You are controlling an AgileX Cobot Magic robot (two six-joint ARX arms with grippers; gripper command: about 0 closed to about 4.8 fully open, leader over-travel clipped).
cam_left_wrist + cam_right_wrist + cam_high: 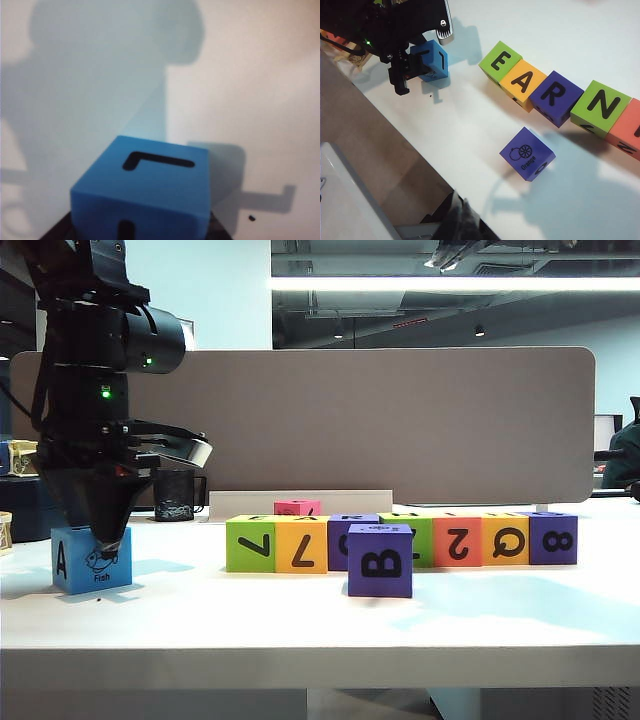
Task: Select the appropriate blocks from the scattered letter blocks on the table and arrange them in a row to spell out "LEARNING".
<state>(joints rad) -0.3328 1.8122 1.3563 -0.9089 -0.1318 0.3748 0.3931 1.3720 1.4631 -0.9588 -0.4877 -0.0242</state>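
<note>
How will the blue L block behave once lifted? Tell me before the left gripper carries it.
The blue L block looks stiff: crisp edges, no denting under the left gripper. Flat faces suggest no rolling. Matte surfaces should grip well; probably light for its size.

**Colours on the counter**

The counter (300, 625) is plain white. Under the black left tool (103, 540) sits a blue block (90, 560) with a black A, a small fish picture and, on top, a black L. The row runs green block (500, 61), yellow-orange block (525, 84), purple block (555, 97), green again, then red-pink — all lettered in bold black. A lone purple block (380, 560) shows a black B — and an orange picture on top. The board (350, 420) behind is grey-brown.
</note>
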